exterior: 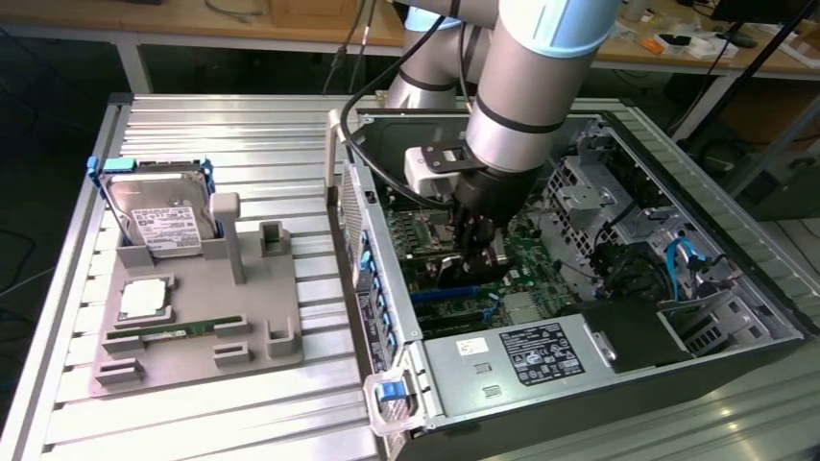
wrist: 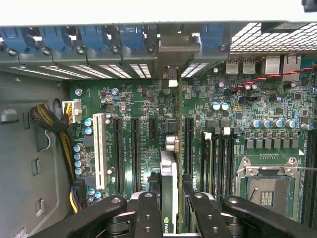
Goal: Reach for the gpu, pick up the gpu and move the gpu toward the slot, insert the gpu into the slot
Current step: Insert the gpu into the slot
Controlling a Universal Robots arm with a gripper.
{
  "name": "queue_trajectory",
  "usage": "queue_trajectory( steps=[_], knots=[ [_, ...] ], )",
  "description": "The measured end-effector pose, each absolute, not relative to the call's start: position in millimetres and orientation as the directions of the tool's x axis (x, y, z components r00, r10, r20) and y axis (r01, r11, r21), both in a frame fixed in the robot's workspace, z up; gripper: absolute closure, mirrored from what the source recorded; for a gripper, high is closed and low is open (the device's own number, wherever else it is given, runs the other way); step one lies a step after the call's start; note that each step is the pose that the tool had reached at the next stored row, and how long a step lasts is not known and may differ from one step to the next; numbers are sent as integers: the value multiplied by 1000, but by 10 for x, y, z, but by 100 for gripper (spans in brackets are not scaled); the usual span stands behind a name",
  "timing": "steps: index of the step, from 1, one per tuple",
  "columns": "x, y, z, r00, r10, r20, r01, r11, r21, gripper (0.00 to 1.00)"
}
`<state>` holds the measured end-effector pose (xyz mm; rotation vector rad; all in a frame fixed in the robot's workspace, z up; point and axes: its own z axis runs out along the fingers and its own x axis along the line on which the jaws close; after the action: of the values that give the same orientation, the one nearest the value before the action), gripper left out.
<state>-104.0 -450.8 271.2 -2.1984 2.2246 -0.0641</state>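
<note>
1. The gpu (wrist: 170,183) is held edge-on over the motherboard (wrist: 233,106), standing upright between the gripper's fingers (wrist: 148,213), so in the wrist view you mostly see its thin top edge running from the gripper up to its silvery bracket (wrist: 171,74) at the case's rear wall.
2. The gripper (wrist: 171,218) is pinched nearly closed on the card, one black finger on each side of it.
3. In the exterior view the gripper (exterior: 468,252) is down inside the open case (exterior: 539,365), right above the board, with the blue slot (exterior: 443,290) just at its 7 o'clock.
4. Can't tell whether the card's edge is actually seated in the slot or just above it.
5. The CPU socket (wrist: 270,186) sits at about 3 o'clock from the card in the wrist view, with memory strips (wrist: 223,158) between them.
6. Outside the case, at roughly 9 o'clock in the exterior view, a grey holder (exterior: 192,331) on the table (exterior: 205,134) carries the hard drive (exterior: 160,216) and a memory stick (exterior: 173,330).
</note>
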Motion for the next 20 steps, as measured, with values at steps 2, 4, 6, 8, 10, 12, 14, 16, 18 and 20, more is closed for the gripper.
queue_trajectory(
  steps=[2, 4, 6, 8, 10, 12, 14, 16, 18, 20],
  knots=[
    [-1040, -4509, 2706, -12, -1000, 20, -999, 11, -38, 73],
    [-1040, -4509, 2701, -12, -1000, 20, -999, 11, -38, 73],
    [-1040, -4509, 2700, -12, -1000, 20, -999, 11, -38, 73],
    [-1041, -4508, 2697, -12, -1000, 20, -999, 12, -37, 73],
    [-1040, -4508, 2696, -12, -1000, 20, -999, 12, -34, 73],
    [-1039, -4509, 2695, -12, -1000, 19, -1000, 12, -29, 73],
    [-1037, -4509, 2694, -12, -1000, 19, -1000, 12, -22, 73],
    [-1032, -4510, 2694, -12, -1000, 20, -1000, 12, -14, 73],
    [-1019, -4512, 2693, -13, -1000, 20, -1000, 12, -6, 73],
    [-997, -4516, 2691, -13, -1000, 20, -1000, 13, 2, 73]
  ],
)
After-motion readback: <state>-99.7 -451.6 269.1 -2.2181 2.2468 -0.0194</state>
